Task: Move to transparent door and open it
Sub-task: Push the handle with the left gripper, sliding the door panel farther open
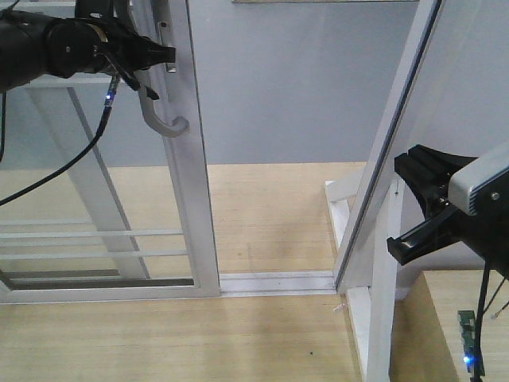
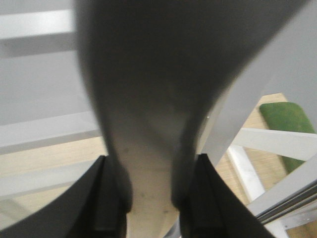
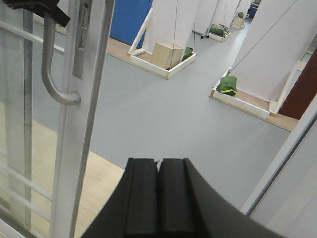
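The transparent door has a white frame, thin white bars and a curved grey handle on its stile. It stands slid to the left, with an open gap to its right. My left gripper reaches in from the upper left and is shut on the handle. In the left wrist view, the blurred handle fills the space between the black fingers. My right gripper is shut with nothing in it. It hangs low at the right, away from the door. The handle also shows in the right wrist view.
A slanted white frame post bounds the opening on the right. A floor track runs between it and the door. Beyond lie a grey floor, a cardboard box and green bags. A black cable hangs from my left arm.
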`<state>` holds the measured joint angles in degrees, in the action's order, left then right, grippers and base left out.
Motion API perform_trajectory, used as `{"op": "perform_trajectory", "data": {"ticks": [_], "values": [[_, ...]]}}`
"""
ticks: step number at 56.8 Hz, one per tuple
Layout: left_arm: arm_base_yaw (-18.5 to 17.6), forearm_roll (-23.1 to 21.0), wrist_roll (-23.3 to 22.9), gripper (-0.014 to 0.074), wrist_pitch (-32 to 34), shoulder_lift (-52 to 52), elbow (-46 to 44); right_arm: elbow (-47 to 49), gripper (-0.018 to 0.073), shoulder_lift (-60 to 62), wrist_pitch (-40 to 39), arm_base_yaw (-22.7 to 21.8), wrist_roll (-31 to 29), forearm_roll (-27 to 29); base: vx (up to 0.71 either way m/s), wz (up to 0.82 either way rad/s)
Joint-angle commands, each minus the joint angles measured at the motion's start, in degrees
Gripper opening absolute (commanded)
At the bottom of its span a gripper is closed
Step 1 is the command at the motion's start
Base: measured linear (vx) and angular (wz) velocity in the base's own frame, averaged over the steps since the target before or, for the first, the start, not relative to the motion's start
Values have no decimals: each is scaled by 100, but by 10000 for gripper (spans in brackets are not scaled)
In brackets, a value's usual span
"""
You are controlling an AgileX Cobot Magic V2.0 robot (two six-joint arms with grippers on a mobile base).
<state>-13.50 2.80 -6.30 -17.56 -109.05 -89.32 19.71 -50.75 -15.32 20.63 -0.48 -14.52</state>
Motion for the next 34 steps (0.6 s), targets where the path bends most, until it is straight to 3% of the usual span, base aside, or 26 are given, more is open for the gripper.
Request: {"op": "perform_trajectory", "data": {"ticks": [1, 34], "values": [[184, 339, -1, -3, 1325, 659, -328, 164, -5, 72, -465, -20, -24, 18, 0, 0], [1087, 490, 0, -3, 1025, 980, -322, 164, -5, 72, -478, -20, -19, 18, 0, 0]]}}
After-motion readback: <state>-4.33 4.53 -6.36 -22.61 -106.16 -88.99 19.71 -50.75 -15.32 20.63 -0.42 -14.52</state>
